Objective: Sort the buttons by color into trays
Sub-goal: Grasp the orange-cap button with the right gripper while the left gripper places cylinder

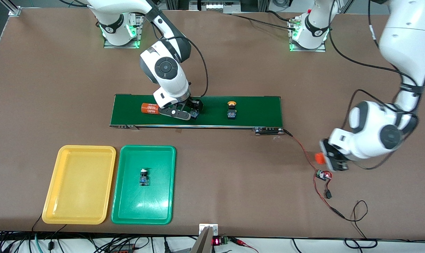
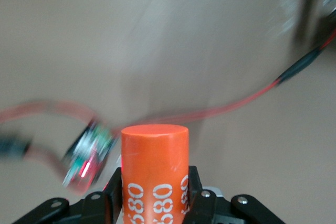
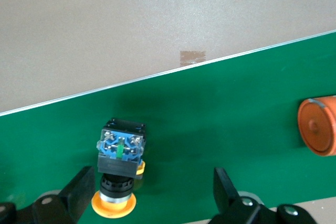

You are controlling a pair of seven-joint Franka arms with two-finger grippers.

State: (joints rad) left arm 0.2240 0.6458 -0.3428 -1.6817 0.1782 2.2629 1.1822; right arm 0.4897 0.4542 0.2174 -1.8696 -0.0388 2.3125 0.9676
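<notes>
On the dark-green conveyor belt (image 1: 254, 112), a yellow-capped button (image 3: 119, 166) lies on its side between the fingers of my open right gripper (image 3: 152, 192), close to one finger (image 3: 79, 190). In the front view this gripper (image 1: 191, 113) is down on the belt over that button (image 1: 194, 114). A second yellow-capped button (image 1: 231, 109) lies on the belt toward the left arm's end. Another button (image 1: 144, 177) lies in the green tray (image 1: 128, 154). The yellow tray (image 1: 79, 182) beside it holds nothing. My left gripper (image 2: 154, 198) is shut on an orange cylinder (image 2: 155, 166).
A second orange cylinder (image 1: 150, 108) lies on the belt beside the right gripper, its end showing in the right wrist view (image 3: 317, 126). Under the left gripper (image 1: 330, 160) lie a small circuit board (image 1: 323, 175) and red wires (image 1: 305, 151) running to the belt.
</notes>
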